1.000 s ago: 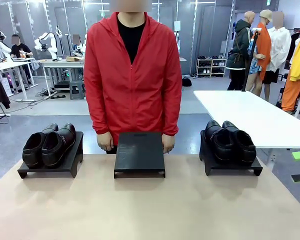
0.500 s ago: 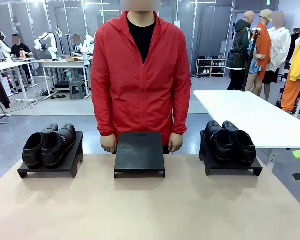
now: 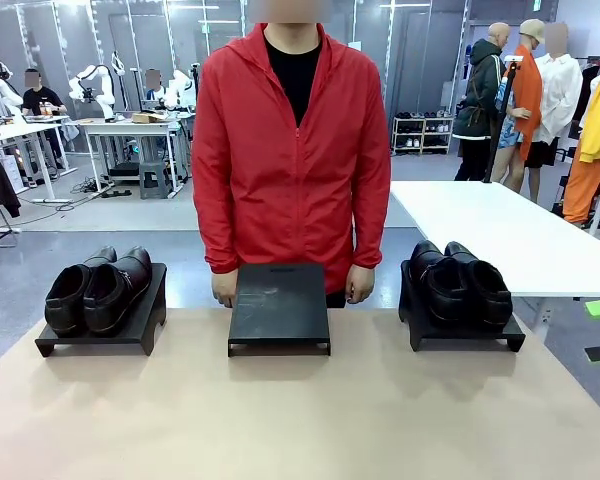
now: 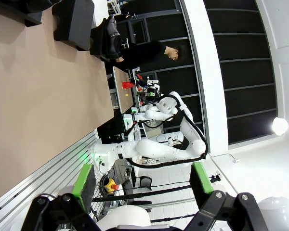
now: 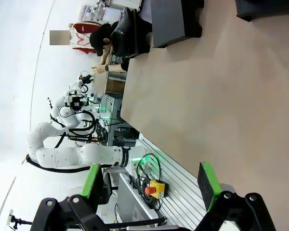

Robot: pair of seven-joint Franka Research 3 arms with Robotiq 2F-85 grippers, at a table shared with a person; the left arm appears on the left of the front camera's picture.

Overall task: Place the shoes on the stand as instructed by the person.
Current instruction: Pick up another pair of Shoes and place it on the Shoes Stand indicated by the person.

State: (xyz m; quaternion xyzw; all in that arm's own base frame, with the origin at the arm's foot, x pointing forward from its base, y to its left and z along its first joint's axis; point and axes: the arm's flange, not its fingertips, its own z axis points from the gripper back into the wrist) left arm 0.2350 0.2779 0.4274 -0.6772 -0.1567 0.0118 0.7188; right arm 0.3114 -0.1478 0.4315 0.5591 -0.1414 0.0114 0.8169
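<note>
Two pairs of black leather shoes rest on low black stands at the table's far edge: one pair [image 3: 100, 290] at the left, the other [image 3: 462, 285] at the right. Between them sits a bare black stand [image 3: 280, 305]. The person [image 3: 292, 160], in a red jacket, stands upright right behind it, hands [image 3: 223, 290] hanging at its back corners. My left gripper [image 4: 142, 183] is open and holds nothing; far off, its view shows the middle stand [image 4: 79, 24] and the right pair [image 4: 111, 38]. My right gripper [image 5: 150, 185] is open too, with the middle stand [image 5: 176, 21] and the left pair [image 5: 130, 33] far beyond it.
The beige table top [image 3: 300, 410] stretches bare in front of the three stands. A white table [image 3: 500, 235] stands behind at the right. Each wrist view shows the other white arm [image 4: 154, 149] [image 5: 72, 154] at its base beyond the table's near edge.
The person has shifted a little to the right; the hands still hang by the middle stand. Shoes and stands have not moved.
</note>
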